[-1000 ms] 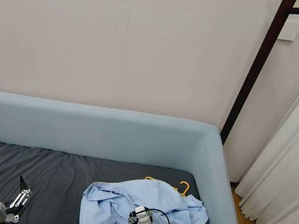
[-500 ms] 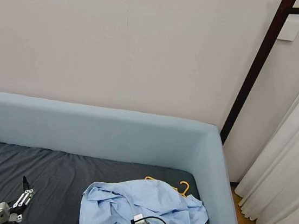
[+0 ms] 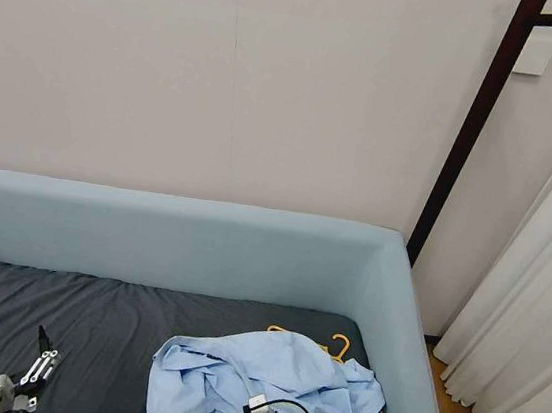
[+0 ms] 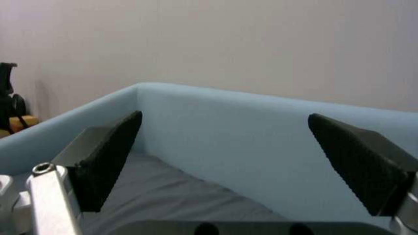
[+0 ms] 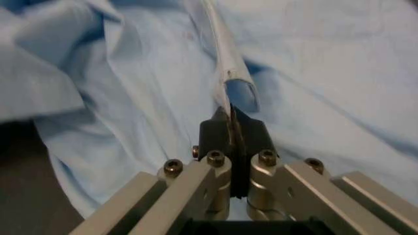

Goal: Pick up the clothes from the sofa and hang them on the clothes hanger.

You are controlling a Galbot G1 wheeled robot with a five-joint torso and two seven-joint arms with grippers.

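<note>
Right wrist view, my right gripper (image 5: 230, 117) is pinching a fold of crumpled light-blue shirt (image 5: 130, 93), head view, orange hanger (image 3: 340, 343) peeking out beneath, my left gripper (image 3: 5, 360) hovering wide open.

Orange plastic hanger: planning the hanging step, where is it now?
Head view: the orange plastic hanger lies at the right end of the dark grey seat, partly under the crumpled light blue shirt, beside the pale blue armrest.
</note>
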